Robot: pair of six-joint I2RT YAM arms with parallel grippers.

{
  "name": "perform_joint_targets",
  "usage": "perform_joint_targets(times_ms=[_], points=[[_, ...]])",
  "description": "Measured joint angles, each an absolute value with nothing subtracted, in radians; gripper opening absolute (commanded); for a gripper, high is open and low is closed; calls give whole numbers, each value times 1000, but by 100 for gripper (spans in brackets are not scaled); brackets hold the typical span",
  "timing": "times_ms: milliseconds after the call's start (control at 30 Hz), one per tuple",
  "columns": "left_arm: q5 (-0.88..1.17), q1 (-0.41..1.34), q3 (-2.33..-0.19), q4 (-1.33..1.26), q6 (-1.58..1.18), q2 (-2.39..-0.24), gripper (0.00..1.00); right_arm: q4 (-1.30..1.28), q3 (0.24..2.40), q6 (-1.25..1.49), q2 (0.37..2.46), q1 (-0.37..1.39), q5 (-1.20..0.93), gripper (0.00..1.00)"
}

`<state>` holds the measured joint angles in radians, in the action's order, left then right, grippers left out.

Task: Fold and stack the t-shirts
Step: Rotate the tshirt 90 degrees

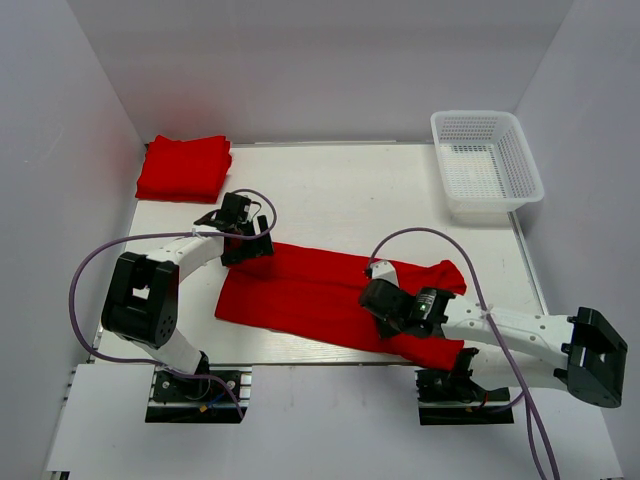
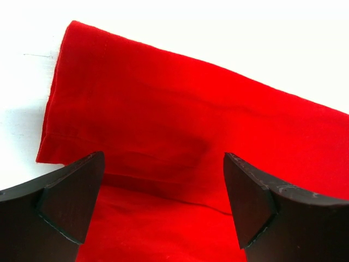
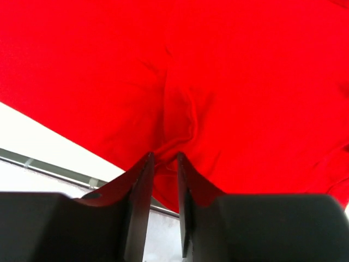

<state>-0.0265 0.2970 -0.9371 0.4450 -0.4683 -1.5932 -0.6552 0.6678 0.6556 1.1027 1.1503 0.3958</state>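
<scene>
A red t-shirt (image 1: pixel 310 295) lies folded into a long band across the middle of the table. My left gripper (image 1: pixel 243 243) is open over its far left end; in the left wrist view the cloth (image 2: pixel 180 125) lies between and beyond the spread fingers (image 2: pixel 71 199). My right gripper (image 1: pixel 385 305) is at the shirt's near right part, shut on a pinch of red cloth (image 3: pixel 174 114) that bunches between its fingertips (image 3: pixel 143 169). A stack of folded red t-shirts (image 1: pixel 184 167) lies at the far left corner.
A white plastic mesh basket (image 1: pixel 486 160) stands at the far right of the table. The table's near edge (image 3: pixel 49 164) runs just below the shirt in the right wrist view. White walls enclose the table on three sides.
</scene>
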Motion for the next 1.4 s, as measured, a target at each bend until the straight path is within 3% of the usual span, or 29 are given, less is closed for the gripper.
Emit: perform_joint_targets(times_ms=[33,100,133,500,700,800,833,867,1133,1400], points=[[-27,297,-937,445,-468,-1593,100,-654,668,658,1113,1150,389,22],[-31,297,-937,448,-468,-1593,100,-656,670,659,1130,1150,384,2],[-32,297,-937,450,-468,-1593,100,-656,673,663,1137,1150,382,0],[-39,297,-937,456,-468,-1588,100,-572,711,580,1151,1150,262,0],[-41,297,-937,458,-467,-1588,100,-492,773,476,1261,1151,143,0],[-42,297,-937,463,-467,-1588,100,-475,809,457,1336,1150,109,44],[-42,297,-937,465,-467,-1588,100,-471,815,451,1353,1150,97,83],[-42,297,-937,466,-465,-1588,100,-466,818,447,1365,1151,86,90],[-42,297,-937,467,-460,-1580,100,-468,837,418,1367,1152,50,90],[-41,297,-937,467,-455,-1577,100,-499,838,527,1289,1104,227,90]])
